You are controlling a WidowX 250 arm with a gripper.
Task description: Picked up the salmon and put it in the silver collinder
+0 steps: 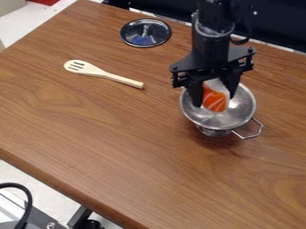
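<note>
At upper right of the frame, the end effector [214, 98] holds the salmon [214, 102] between its fingers, over the colander [242, 106]; spoon [101, 73], upper left, and lid [145, 33], top centre, rest on the worktop [119, 143].

Arm [213, 47] cropped at top, colander [242, 107] partly hidden, tabletop [137, 152] cropped

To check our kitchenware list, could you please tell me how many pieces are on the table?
3: the lid toward the view's top, the spoon below it in view, and the colander under the gripper. A small one may be hidden behind the gripper.
</note>
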